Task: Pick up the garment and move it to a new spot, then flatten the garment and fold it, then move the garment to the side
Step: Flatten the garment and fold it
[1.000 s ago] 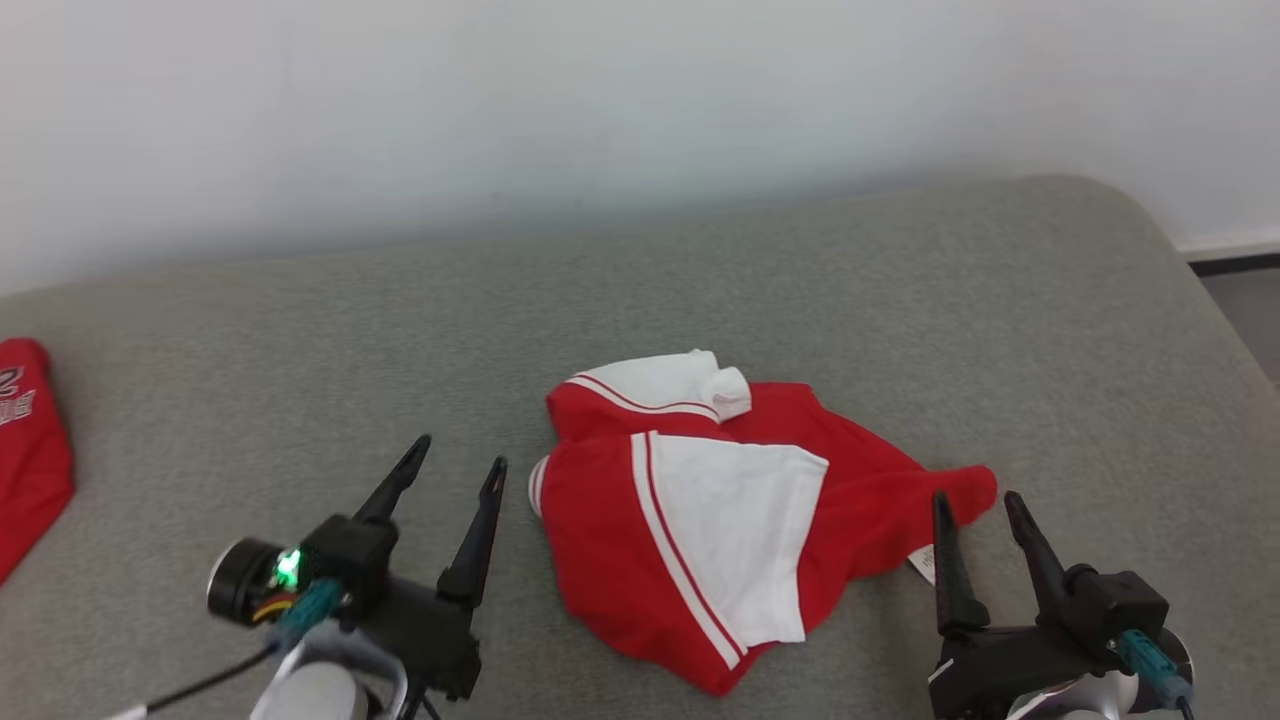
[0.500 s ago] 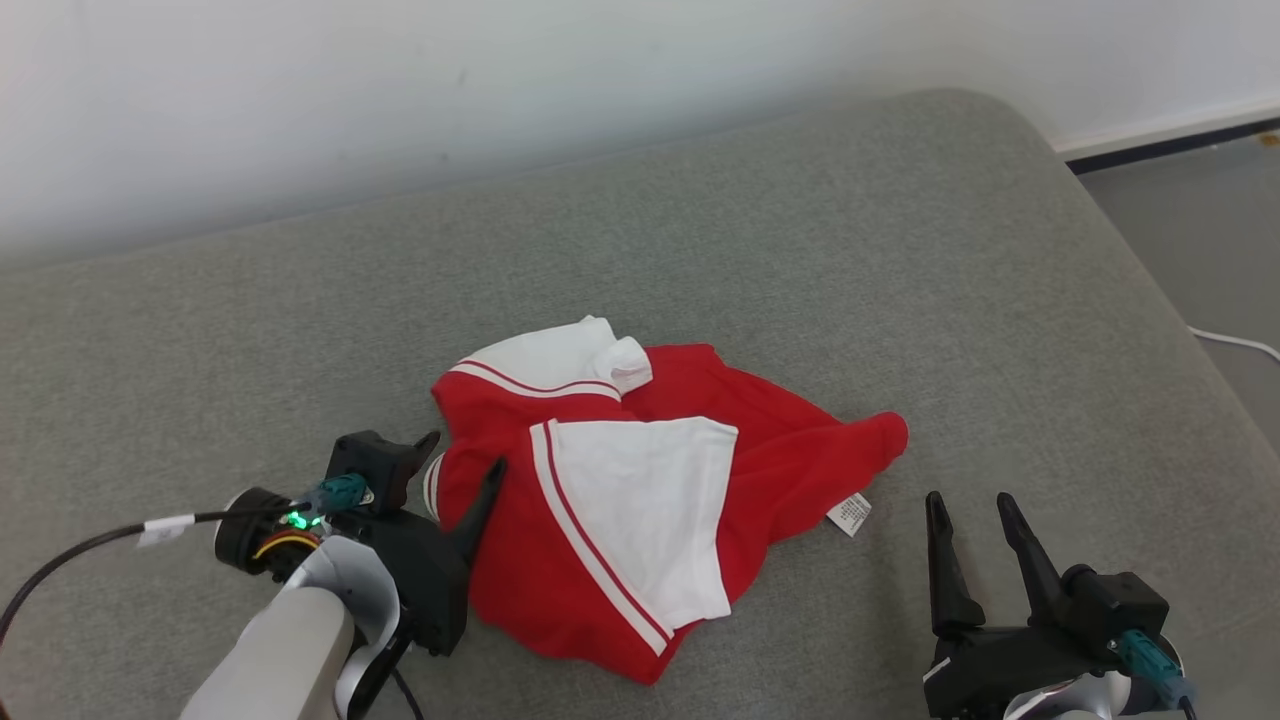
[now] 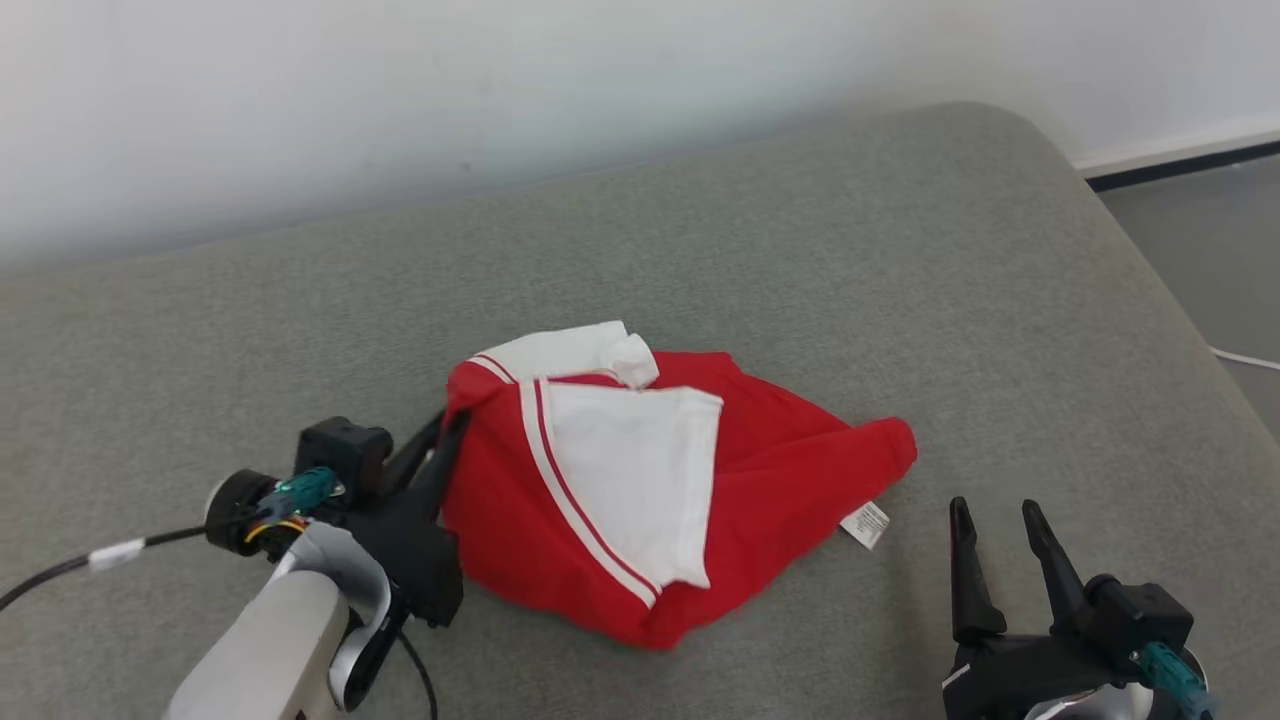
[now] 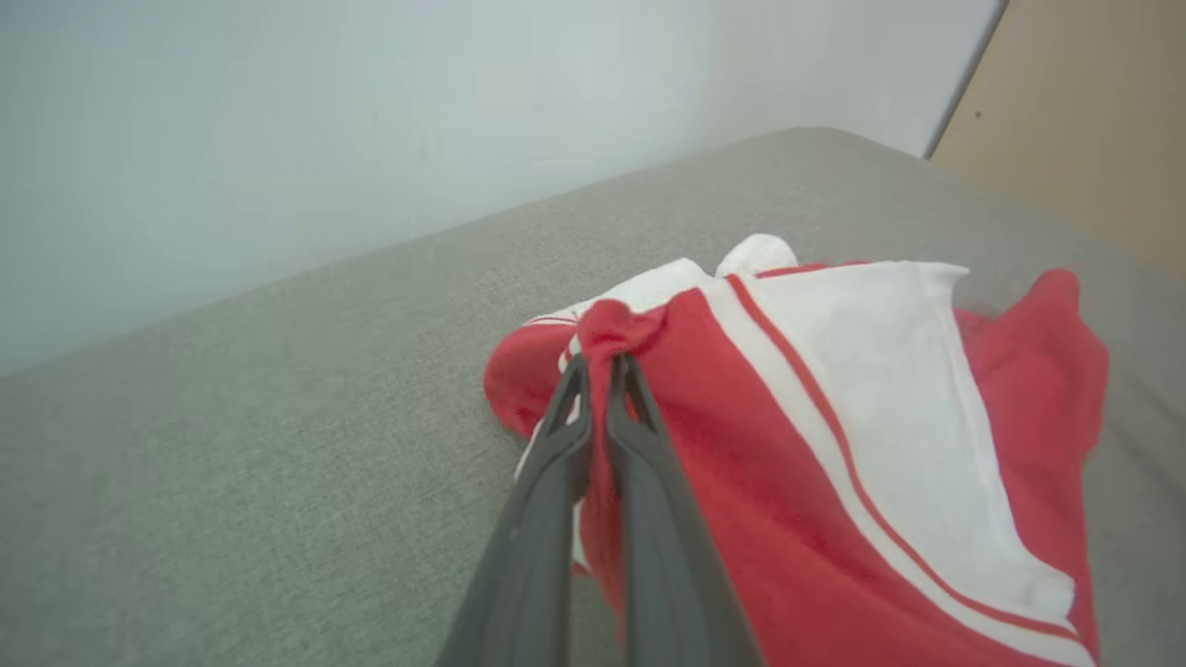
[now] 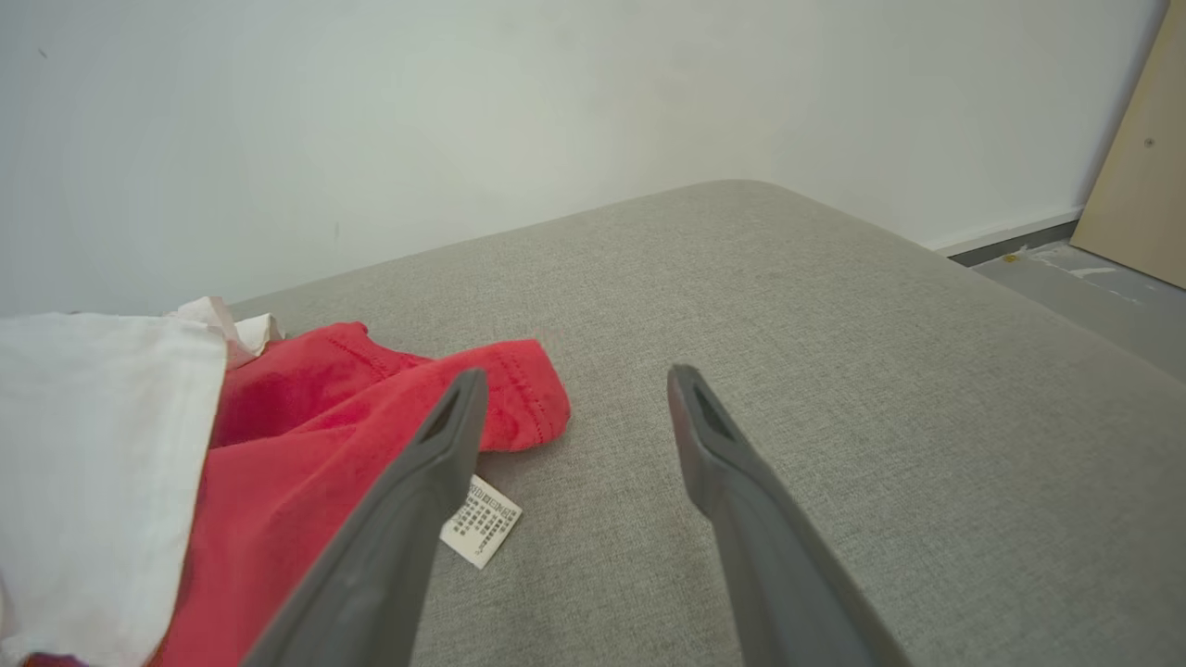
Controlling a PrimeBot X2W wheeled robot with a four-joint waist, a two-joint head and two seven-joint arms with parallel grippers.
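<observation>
One garment (image 3: 780, 470), a red jersey with two white panels edged in red-and-white stripes, lies crumpled in a heap. One small white tag (image 3: 865, 524) sticks out from its near right edge and lies flat. My left claw (image 4: 598, 357) is clenched on the garment's left edge, with a bunched fold of red cloth pinched between its two fingertips and drawn up into a small peak. My right claw (image 3: 995, 508) is spread and grasps nothing. It stands just right of the garment, close to the tag, touching neither.

Under the garment is one grey woven cushion (image 3: 800, 250), whose rounded corner lies beyond and to the garment's right. One pale wall (image 3: 500, 80) stands behind the garment. Further right of the garment, past the cushion's edge, are grey floor (image 3: 1200, 230), one white cable (image 3: 1245, 357) and one tan board (image 5: 1135, 176).
</observation>
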